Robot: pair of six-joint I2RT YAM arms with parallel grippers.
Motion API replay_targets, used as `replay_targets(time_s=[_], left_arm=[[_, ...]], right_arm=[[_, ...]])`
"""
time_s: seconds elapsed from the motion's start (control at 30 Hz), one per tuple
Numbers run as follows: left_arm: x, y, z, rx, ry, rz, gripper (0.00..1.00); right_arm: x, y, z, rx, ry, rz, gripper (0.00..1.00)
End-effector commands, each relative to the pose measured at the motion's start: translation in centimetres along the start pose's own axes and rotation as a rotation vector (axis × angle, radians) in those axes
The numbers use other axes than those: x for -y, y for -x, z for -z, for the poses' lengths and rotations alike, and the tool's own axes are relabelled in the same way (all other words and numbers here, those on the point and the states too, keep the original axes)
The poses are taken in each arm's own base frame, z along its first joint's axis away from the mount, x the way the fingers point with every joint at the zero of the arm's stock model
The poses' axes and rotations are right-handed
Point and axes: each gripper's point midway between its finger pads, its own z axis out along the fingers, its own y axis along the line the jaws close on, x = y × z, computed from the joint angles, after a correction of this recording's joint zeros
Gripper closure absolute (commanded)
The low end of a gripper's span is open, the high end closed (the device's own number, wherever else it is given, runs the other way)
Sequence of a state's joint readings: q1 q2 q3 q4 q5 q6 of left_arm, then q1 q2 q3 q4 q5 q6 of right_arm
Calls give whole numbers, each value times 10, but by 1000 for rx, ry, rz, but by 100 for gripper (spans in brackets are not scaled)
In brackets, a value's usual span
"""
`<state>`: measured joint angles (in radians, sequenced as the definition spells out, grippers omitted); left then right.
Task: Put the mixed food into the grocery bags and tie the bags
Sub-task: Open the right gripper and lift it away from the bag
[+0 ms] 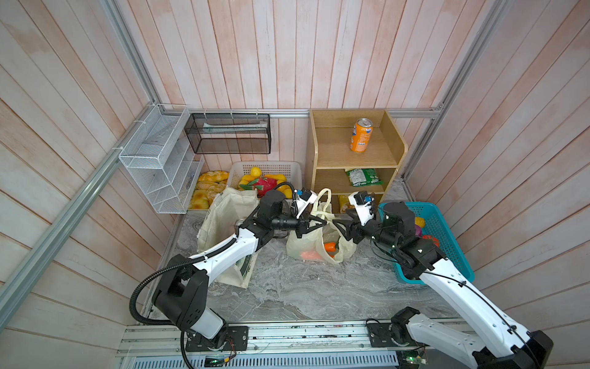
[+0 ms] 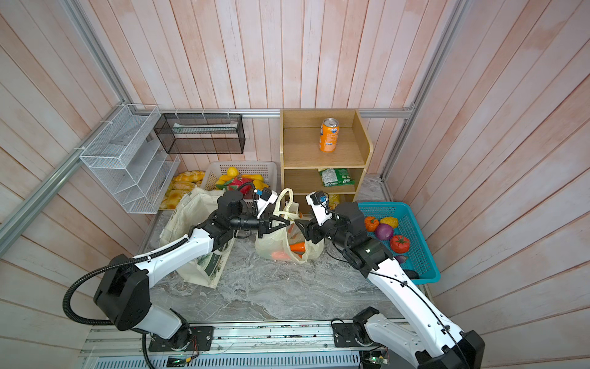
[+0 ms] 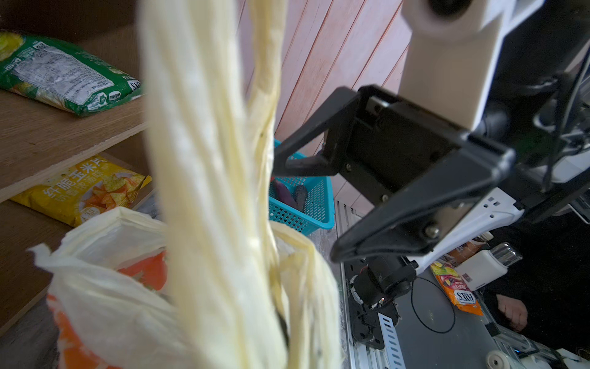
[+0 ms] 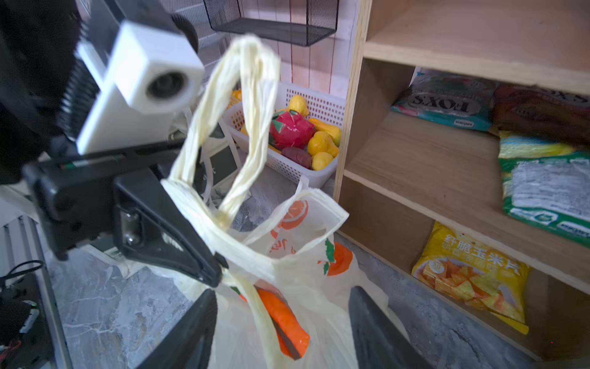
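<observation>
Left hand [image 1: 324, 221] pinches a handle [image 3: 207, 159] of the limp bag [image 1: 319, 247] mid-frame, right hand [image 1: 339, 227] gapes empty; slippery film, so grip bunched loops.

yellow snack bag [image 4: 472, 274]: 纤脆玉米片 | teal packet [image 4: 447, 102]: fox's | orange packet [image 3: 456, 287]: fox's

Mock grocery corner inside a robot test cell.
Plank walls [image 1: 287, 48] on aluminium framing [image 1: 64, 223] enclose a marble-look tabletop [image 1: 303, 287]; a wooden shelf [image 1: 335, 153] at upper centre holds an orange soda can [image 1: 361, 135] and green snack packet [image 1: 363, 177], a white basket [image 1: 268, 164] of toy fruit beside it; robot arms [image 1: 230, 252] stand on a rail [image 1: 303, 334] below.
</observation>
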<state>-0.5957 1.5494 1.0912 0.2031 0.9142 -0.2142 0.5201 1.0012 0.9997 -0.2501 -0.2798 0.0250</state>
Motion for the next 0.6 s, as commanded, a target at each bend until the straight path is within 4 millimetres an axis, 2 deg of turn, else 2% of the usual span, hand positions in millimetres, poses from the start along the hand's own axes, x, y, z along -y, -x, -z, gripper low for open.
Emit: replay_targets(time_s=[0.0, 0.17, 0.43, 0.5, 0.57], left_arm=[[2, -1, 0, 5, -31, -8, 100], [5, -1, 0, 5, -42, -6, 100], [7, -1, 0, 5, -63, 0, 100], [7, 0, -1, 8, -65, -2, 100], [6, 0, -2, 7, -70, 2, 100]], right_arm=[[-10, 31, 0, 32, 77, -26, 30], [-4, 58, -21, 32, 104, -28, 26], [-9, 79, -50, 46, 208, -52, 26], [-12, 79, -56, 38, 242, -67, 29], [-15, 79, -60, 34, 270, -80, 40]])
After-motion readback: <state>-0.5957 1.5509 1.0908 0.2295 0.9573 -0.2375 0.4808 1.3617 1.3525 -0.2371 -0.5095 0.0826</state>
